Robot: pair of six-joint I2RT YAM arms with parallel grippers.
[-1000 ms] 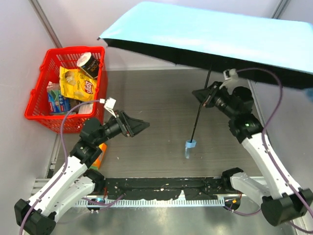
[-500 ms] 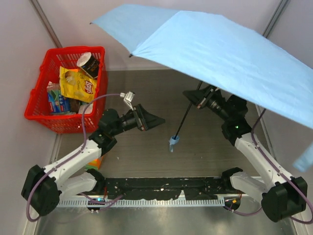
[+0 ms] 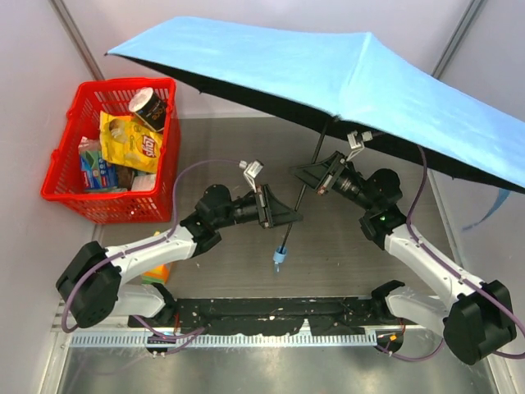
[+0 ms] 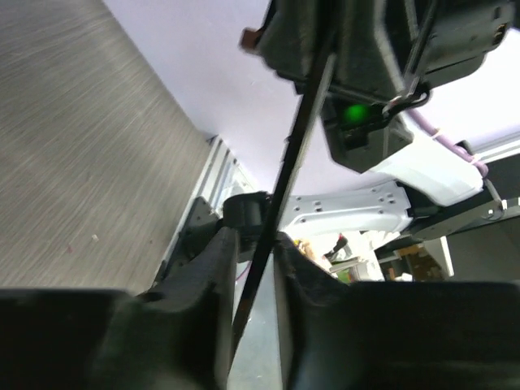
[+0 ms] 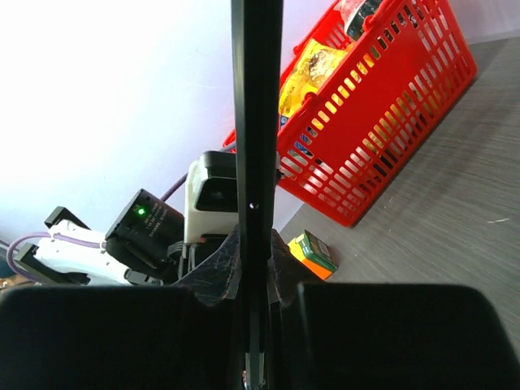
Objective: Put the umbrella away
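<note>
Right gripper (image 3: pixel 308 176) is clamped on the umbrella (image 3: pixel 344 74) shaft (image 5: pixel 256 122), below the open canopy. It carries the weight and holds the handle (image 3: pixel 280 259) off the table. Left gripper (image 3: pixel 294 217) sits lower on the shaft, handle just past its fingertips. Its fingers (image 4: pixel 221 276) straddle the shaft, probably to brace it for collapsing. Contact is unclear in the wrist view, so I can't tell if it's pinched.
</note>
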